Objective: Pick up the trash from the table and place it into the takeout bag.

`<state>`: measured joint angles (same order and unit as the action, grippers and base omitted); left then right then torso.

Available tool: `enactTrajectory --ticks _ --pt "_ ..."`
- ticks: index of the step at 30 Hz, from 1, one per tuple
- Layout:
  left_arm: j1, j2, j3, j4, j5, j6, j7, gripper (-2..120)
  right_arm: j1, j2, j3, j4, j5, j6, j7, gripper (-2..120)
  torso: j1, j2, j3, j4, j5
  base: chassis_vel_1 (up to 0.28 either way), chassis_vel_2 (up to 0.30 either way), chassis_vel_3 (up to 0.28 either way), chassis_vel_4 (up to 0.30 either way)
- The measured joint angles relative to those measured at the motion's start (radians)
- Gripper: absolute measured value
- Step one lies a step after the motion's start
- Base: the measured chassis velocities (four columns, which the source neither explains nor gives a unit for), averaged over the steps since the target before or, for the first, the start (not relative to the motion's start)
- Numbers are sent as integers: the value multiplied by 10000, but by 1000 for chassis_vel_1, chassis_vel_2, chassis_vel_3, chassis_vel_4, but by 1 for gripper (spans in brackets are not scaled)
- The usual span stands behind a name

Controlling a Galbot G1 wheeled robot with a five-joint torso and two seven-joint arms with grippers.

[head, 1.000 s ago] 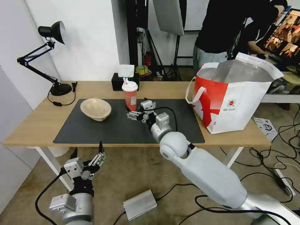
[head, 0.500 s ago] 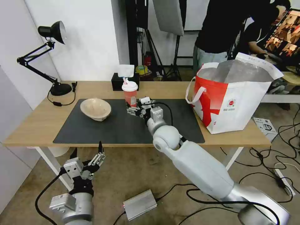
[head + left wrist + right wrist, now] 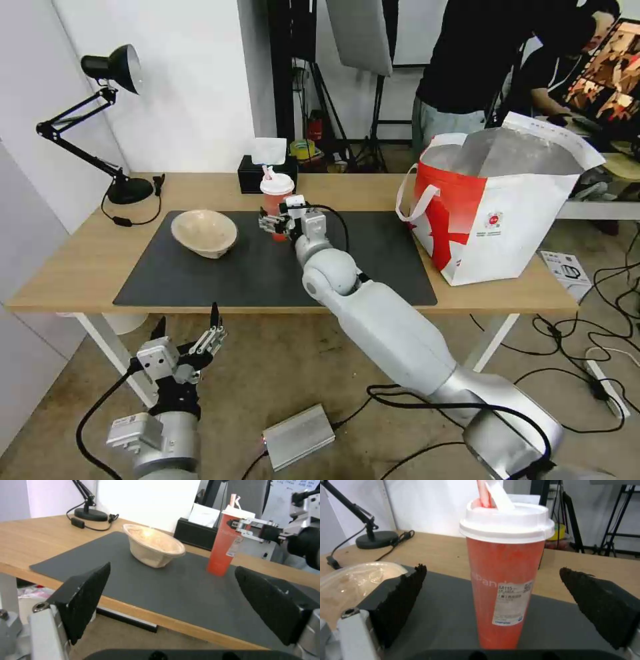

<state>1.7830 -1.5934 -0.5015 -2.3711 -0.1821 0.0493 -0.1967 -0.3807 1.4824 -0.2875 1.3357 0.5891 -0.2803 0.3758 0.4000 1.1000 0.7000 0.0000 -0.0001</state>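
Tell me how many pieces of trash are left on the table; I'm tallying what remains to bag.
2: the beige bowl on the mat's left part, and the red drink cup standing mid-mat, between the right hand's open fingers. More may lie hidden inside the takeout bag.

Bright, even indoor light falls from overhead, so shadows on the table (image 3: pixel 347 190) and its dark mat (image 3: pixel 200 267) stay soft and faint. A glare spot glints inside the beige bowl (image 3: pixel 153 543), and the white wall (image 3: pixel 146 500) behind it is washed out. The nearest black fingertips (image 3: pixel 603 607) look soft and out of focus, while the head view bends straight lines near its edges.
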Motion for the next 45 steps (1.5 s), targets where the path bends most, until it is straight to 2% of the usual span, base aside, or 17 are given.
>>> enactTrajectory --ticks 16,27,31,45 --pt "123 3 -28 -146 3 -20 5 100 492 856 400 -1747 -200 228 -442 100 0 0 0 0 1 0 0 0 0" --pt "66 3 2 -101 4 -28 6 100 754 912 475 -2554 -263 477 -909 100 0 0 0 -1 1 0 0 0 0" --pt "21 3 43 -47 6 -28 7 100 940 903 485 -2931 -243 727 -1403 100 1 0 0 -1 1 0 0 0 0" --pt "-22 4 96 10 18 -28 8 100 1282 901 340 -3373 -23 1004 -2324 100 0 0 0 0 1 0 0 0 0"
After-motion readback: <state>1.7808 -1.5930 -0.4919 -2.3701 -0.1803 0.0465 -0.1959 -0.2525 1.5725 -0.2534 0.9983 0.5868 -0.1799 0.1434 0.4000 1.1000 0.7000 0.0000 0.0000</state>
